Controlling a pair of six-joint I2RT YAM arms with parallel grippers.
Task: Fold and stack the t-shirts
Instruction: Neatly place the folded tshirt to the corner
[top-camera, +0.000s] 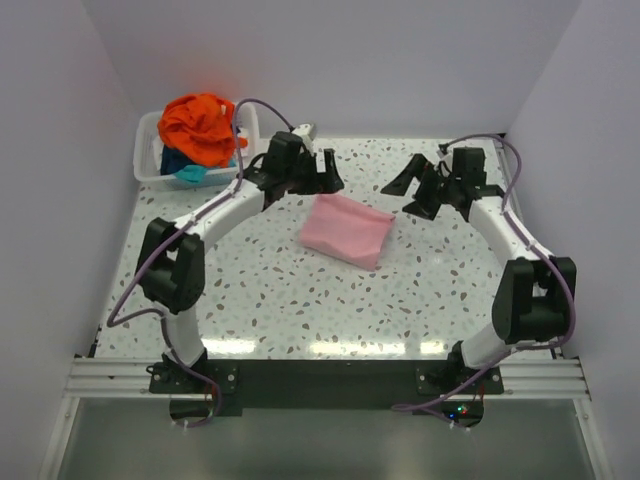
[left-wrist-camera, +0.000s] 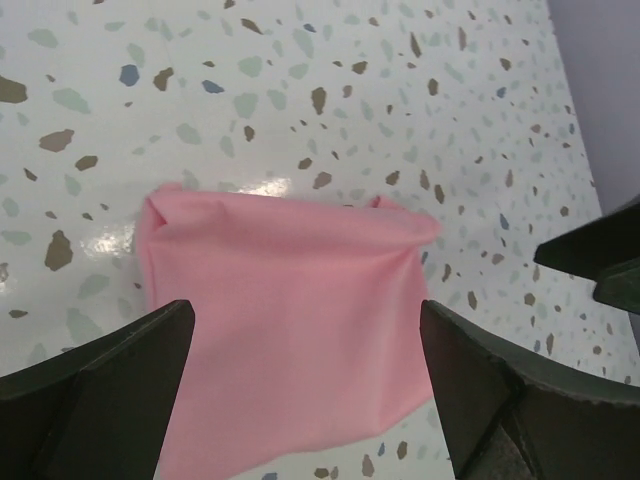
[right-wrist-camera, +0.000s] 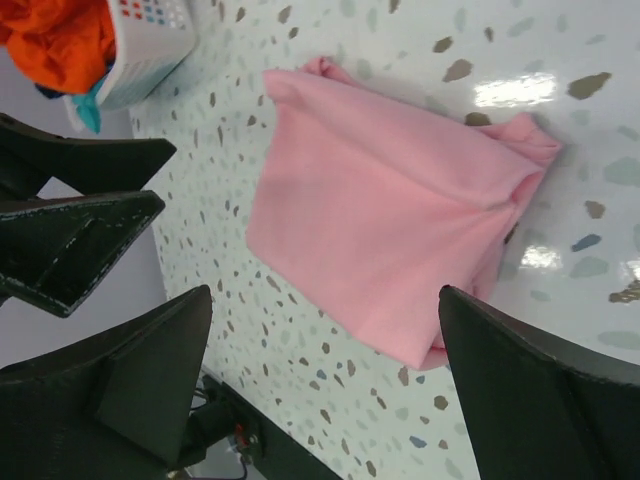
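A folded light pink t-shirt lies flat in the middle of the table; it also shows in the left wrist view and the right wrist view. A bright orange t-shirt is heaped on a teal one in the bin; the orange one also shows in the right wrist view. My left gripper hovers open and empty just behind the pink shirt. My right gripper hovers open and empty to the shirt's right. A dark blue shirt shows in the bin.
A white plastic bin stands at the table's back left corner and shows in the right wrist view. White walls close in the table on the left, back and right. The speckled tabletop runs to the arm bases.
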